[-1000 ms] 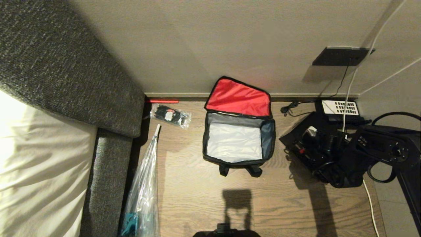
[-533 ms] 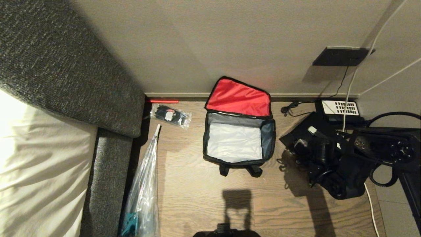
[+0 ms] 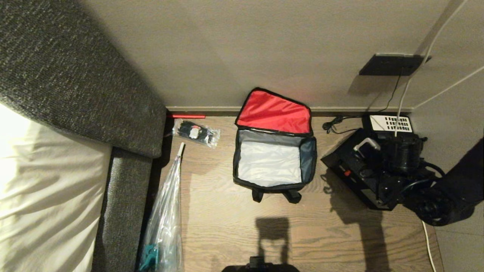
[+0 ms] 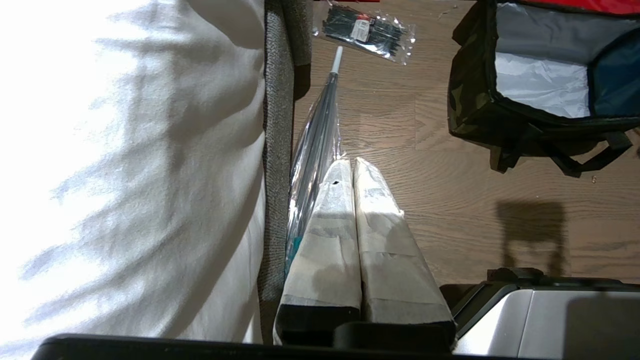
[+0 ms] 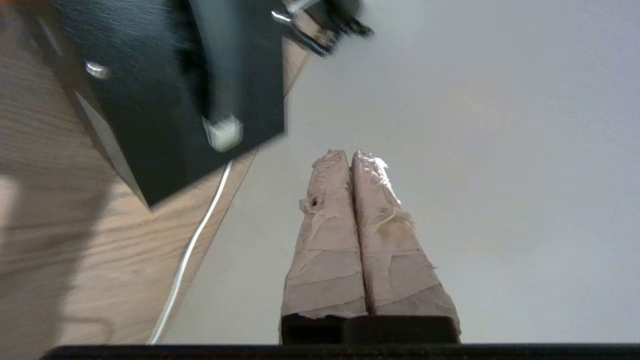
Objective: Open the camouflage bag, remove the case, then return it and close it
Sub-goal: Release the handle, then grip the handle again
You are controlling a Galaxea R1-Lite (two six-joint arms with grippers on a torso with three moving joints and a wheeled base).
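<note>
Since the earlier frame the right arm has been drawn back off the flat glossy black hard case (image 3: 357, 170) toward the right edge of the head view, so the silver-ended handle is uncovered. The boxy camouflage bag (image 3: 274, 158) with black sides is seen well to the left of that arm, its red-lined lid thrown back against the wall and its grey-white interior bare. The case is left on the wooden floor (image 3: 227, 226) just beside the bag, outside it. The right gripper (image 5: 350, 160) is held apart from the case, its taped fingers pressed together on nothing. The left gripper (image 4: 350, 167) is likewise pressed together, parked beside a clear plastic sleeve (image 4: 312, 150).
</note>
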